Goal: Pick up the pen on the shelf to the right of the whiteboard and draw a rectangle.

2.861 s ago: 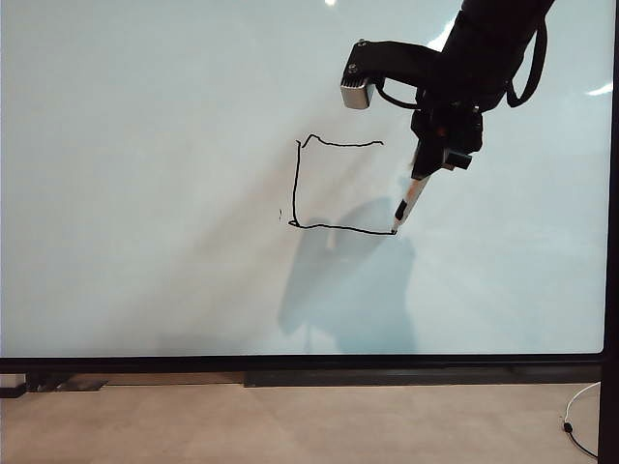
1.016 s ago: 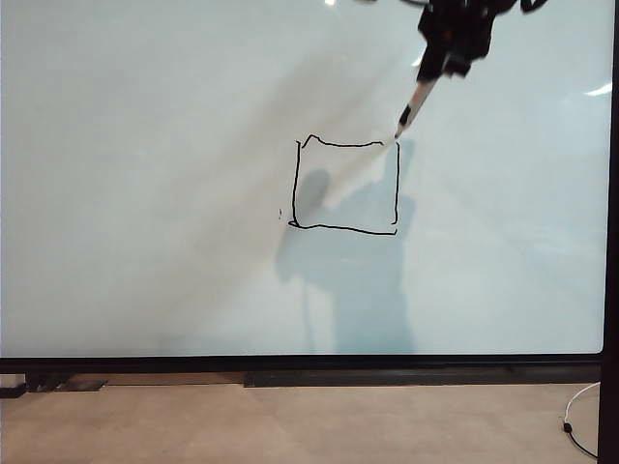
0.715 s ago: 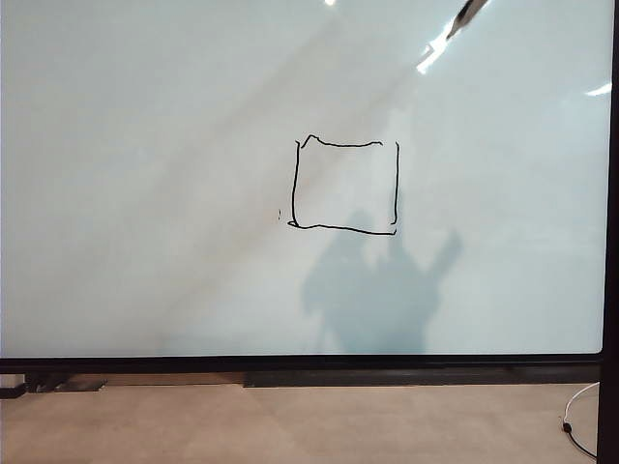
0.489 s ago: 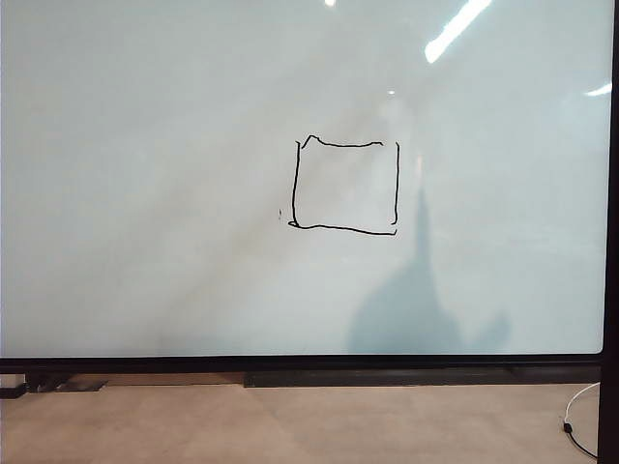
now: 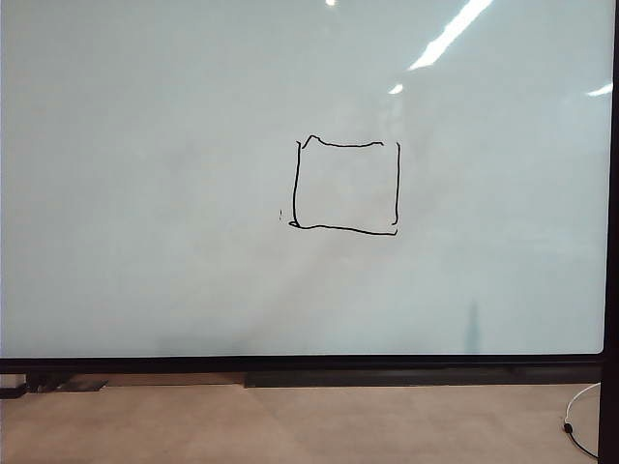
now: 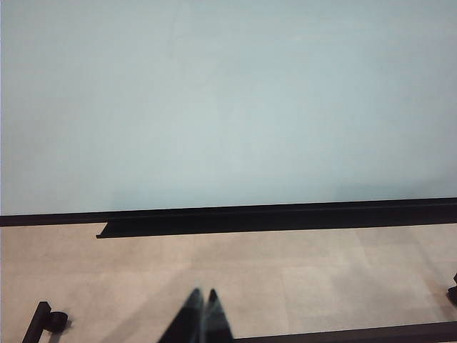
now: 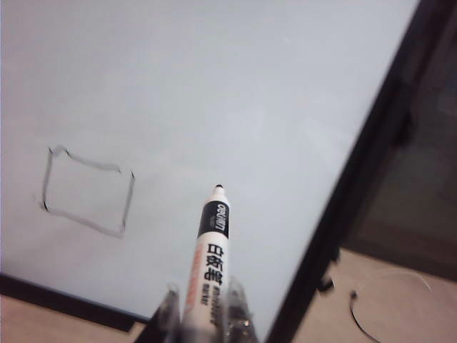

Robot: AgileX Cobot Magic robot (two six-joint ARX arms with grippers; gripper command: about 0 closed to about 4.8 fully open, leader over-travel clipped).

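The whiteboard (image 5: 145, 193) fills the exterior view, and neither gripper shows there. Right of its middle is the rectangle (image 5: 346, 186), a wobbly black outline with all sides drawn. In the right wrist view my right gripper (image 7: 203, 291) is shut on the pen (image 7: 212, 246). The pen's black tip points at the whiteboard (image 7: 214, 86) and is off its surface, well away from the rectangle (image 7: 87, 191). In the left wrist view my left gripper (image 6: 202, 294) is shut and empty, low over the floor in front of the whiteboard (image 6: 228, 107). I cannot make out the shelf.
A black frame (image 5: 309, 363) edges the board, with a dark ledge (image 6: 278, 218) along its foot. A thin cable (image 5: 578, 425) lies on the beige floor at the right. A black stand foot (image 6: 44, 319) sits near my left gripper.
My right gripper drew the rectangle's right side upward, then lifted the pen off the board and left the exterior view at the top. Its shadow slid down and faded. The left arm stayed still.
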